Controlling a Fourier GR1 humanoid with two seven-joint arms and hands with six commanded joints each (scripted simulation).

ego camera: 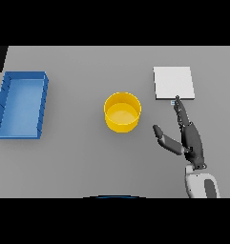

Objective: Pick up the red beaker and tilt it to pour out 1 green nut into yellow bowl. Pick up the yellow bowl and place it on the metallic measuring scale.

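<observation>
The yellow bowl [122, 111] sits upright in the middle of the grey bench [78, 157]. No hand touches it. The right hand [189, 137] is to the right of the bowl, near it but apart. Its fingers [180, 110] are straight and close together, holding nothing, and their tips reach the near edge of the flat white scale [173, 82]. A blue tray [21, 104] lies far off on the left side.
</observation>
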